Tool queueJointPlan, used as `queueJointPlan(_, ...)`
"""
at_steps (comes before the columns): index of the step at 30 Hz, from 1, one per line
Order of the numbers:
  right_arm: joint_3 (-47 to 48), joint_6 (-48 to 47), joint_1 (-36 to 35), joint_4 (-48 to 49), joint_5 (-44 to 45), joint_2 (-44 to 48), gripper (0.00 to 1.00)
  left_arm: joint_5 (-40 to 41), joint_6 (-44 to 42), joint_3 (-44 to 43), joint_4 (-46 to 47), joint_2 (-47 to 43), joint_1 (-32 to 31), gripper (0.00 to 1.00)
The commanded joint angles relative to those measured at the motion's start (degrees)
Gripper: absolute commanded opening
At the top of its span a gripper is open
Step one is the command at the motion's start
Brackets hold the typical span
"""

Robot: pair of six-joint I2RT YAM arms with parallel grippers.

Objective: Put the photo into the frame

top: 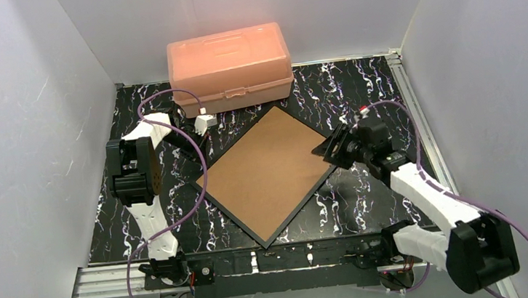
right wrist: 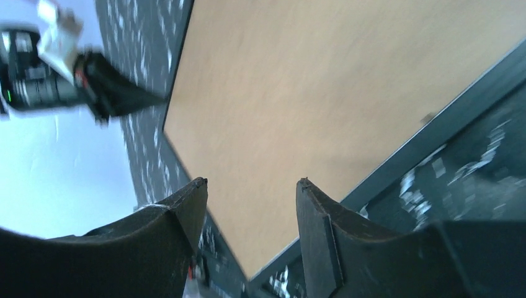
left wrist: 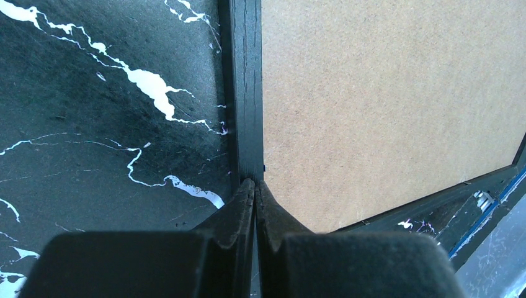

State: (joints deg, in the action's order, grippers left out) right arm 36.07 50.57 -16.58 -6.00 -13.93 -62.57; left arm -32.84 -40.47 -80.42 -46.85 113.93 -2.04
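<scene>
Black fingers of the left gripper (left wrist: 255,181) sit pressed together with nothing visible between them, their tips at the left rail of the frame (left wrist: 245,93), right where it meets the brown backing board (top: 267,170). Spread apart, the right gripper (right wrist: 251,183) hovers over the frame's right corner (its own view is blurred). Turned like a diamond, the frame lies flat in the middle of the table (top: 357,89), near the peach box (top: 229,65).

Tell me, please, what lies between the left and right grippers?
The brown backing board, lying in the black frame, fills that stretch; the top view shows it.
</scene>
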Motion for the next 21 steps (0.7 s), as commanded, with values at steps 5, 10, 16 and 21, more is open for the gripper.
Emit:
queueJointPlan(5,-8.05,7.98,-20.23,-2.28,-1.97,1.88,0.63,4.23,-1.83,0.07,-2.27,1.99,0.01,0.00)
queueJointPlan(10,-7.96,8.80,-27.97,7.79,-5.77,-5.81,0.64,3.77,-1.82,-0.67,-2.96,2.59,0.00,0.00)
queueJointPlan(16,-4.57,9.11,-34.45,15.91,-10.92,-15.88,0.62,3.47,-1.82,-1.20,-3.08,3.20,-0.05,0.00)
queueJointPlan(21,-6.08,11.32,-36.03,21.96,-15.39,-18.34,0.61,2.96,-1.56,-1.20,-3.20,3.13,-0.02,0.00)
